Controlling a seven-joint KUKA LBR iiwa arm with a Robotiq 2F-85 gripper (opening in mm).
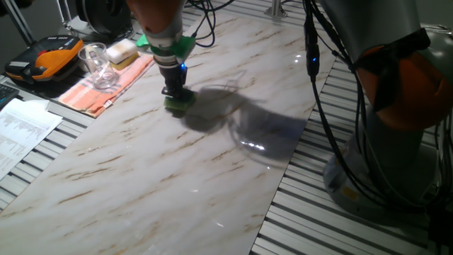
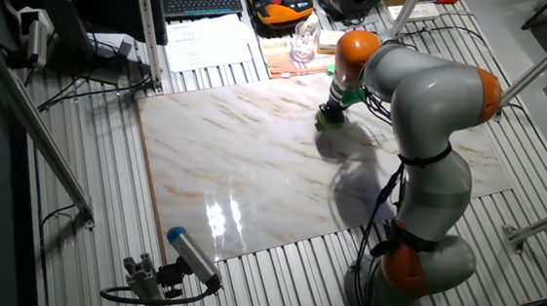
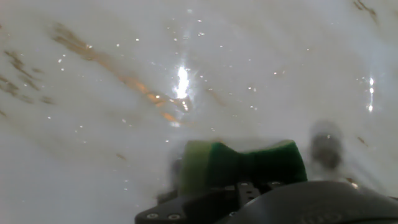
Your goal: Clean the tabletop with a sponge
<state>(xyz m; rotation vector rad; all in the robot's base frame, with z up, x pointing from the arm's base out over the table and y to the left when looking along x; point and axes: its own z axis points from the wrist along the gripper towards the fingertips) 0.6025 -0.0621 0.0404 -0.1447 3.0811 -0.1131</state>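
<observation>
1. One fixed view: the pincer [image 1: 176, 93] points straight down near the upper left of the tabletop [image 1: 177, 170], closed on the green sponge [image 1: 180, 103], which is pressed against the marble. This view shows the orange striped cloth [image 1: 106, 88] at the upper left, with a clear glass [image 1: 99, 65] and a pale yellow sponge block [image 1: 122, 51] on it.
2. The other fixed view: from higher up, the sponge [image 2: 332, 118] sits near the slab's far edge, upper centre of the frame. The grey slatted desk [image 2: 83, 207] surrounds the tabletop [image 2: 243, 170].
3. Hand view: the sponge [image 3: 249, 163] lies at the lower centre, directly under the pincer and squeezed at its waist, with glossy veined marble [image 3: 124, 93] above it.
</observation>
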